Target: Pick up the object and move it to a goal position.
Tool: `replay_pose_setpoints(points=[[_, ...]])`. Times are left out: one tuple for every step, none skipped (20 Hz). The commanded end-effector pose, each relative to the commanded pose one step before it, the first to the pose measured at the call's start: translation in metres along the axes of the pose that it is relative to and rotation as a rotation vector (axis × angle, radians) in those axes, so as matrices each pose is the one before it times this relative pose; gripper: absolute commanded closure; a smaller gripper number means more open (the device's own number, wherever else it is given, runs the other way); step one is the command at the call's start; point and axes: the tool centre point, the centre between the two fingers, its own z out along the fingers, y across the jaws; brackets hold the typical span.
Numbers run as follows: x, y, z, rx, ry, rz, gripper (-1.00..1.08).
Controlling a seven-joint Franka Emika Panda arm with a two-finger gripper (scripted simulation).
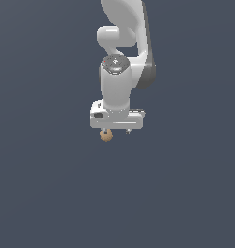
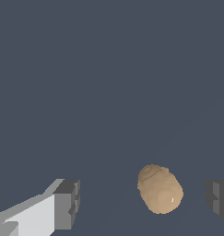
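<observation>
Floor [image 1: 46,193] is all we see around the arm [image 1: 120,63]: one flat, dark blue-grey sheet that fills both views from edge to edge. It has no lines, marks or walls on it (we cannot tell where the floor stops and the room starts). In the wrist view the same dark floor [image 2: 104,78] fills most of the picture.

We see the white arm come in from the top of the exterior view and point down. Its white gripper [image 1: 117,131] bar sits flat at the end, with two short dark tips under it.

We see the ball [image 1: 106,136], small, tan-brown and mottled, right under the bar, toward the exterior view's left end of it. It is much narrower than the bar.

In the wrist view the ball [image 2: 159,189] sits between the two grey fingers [image 2: 67,203]. It is nearer to one finger than the other, and we see dark floor on both sides of it. The fingers are spread wide and touch nothing, so the gripper [image 2: 143,200] is released and holds nothing.
</observation>
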Motion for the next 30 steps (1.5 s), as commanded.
replay_pose_setpoints(points=[[0.00000, 0.00001, 0.00000, 0.00000, 0.00000, 0.00000, -0.92], [0.00010, 0.00047, -0.00030, 0.00017, 0.00014, 0.00095, -0.92], [0.00030, 0.00161, -0.00089, 0.00060, 0.00044, 0.00315, -0.92], [0.00049, 0.00249, -0.00144, 0.00094, 0.00070, 0.00494, -0.92], [0.00067, 0.00352, -0.00201, 0.00134, 0.00099, 0.00691, -0.92], [0.00084, 0.00443, -0.00255, 0.00172, 0.00127, 0.00866, -0.92], [0.00086, 0.00461, -0.00265, 0.00181, 0.00133, 0.00891, -0.92], [0.00066, 0.00358, -0.00205, 0.00142, 0.00105, 0.00682, -0.92], [0.00046, 0.00251, -0.00143, 0.00100, 0.00074, 0.00467, -0.92], [0.00026, 0.00151, -0.00082, 0.00059, 0.00044, 0.00266, -0.92], [0.00006, 0.00045, -0.00022, 0.00017, 0.00013, 0.00066, -0.92], [-0.00011, -0.00061, 0.00034, -0.00025, -0.00018, -0.00116, -0.92], [-0.00009, -0.00083, 0.00036, -0.00028, -0.00021, -0.00091, -0.92], [-0.00001, -0.00010, 0.00001, 0.00000, 0.00000, 0.00000, -0.92], [-0.00008, 0.00008, 0.00014, -0.00007, -0.00005, -0.00097, -0.92], [-0.00020, 0.00035, 0.00031, -0.00007, -0.00004, -0.00195, -0.92], [-0.00033, 0.00045, 0.00055, -0.00016, -0.00010, -0.00323, -0.92], [-0.00047, 0.00044, 0.00079, -0.00025, -0.00017, -0.00467, -0.92], [-0.00061, 0.00052, 0.00102, -0.00033, -0.00023, -0.00597, -0.92], [-0.00074, 0.00060, 0.00125, -0.00040, -0.00029, -0.00726, -0.92], [-0.00088, 0.00065, 0.00147, -0.00047, -0.00034, -0.00855, -0.92], [-0.00102, 0.00073, 0.00167, -0.00053, -0.00040, -0.00974, -0.92], [-0.00115, 0.00082, 0.00186, -0.00057, -0.00045, -0.01087, -0.92], [-0.00130, 0.00091, 0.00205, -0.00060, -0.00050, -0.01207, -0.92], [-0.00145, 0.00100, 0.00223, -0.00063, -0.00055, -0.01322, -0.92], [-0.00161, 0.00103, 0.00241, -0.00066, -0.00060, -0.01441, -0.92], [-0.00178, 0.00107, 0.00262, -0.00069, -0.00067, -0.01567, -0.92], [-0.00196, 0.00110, 0.00281, -0.00071, -0.00073, -0.01693, -0.92], [-0.00214, 0.00112, 0.00300, -0.00072, -0.00079, -0.01817, -0.92], [-0.00233, 0.00112, 0.00318, -0.00072, -0.00085, -0.01946, -0.92]])
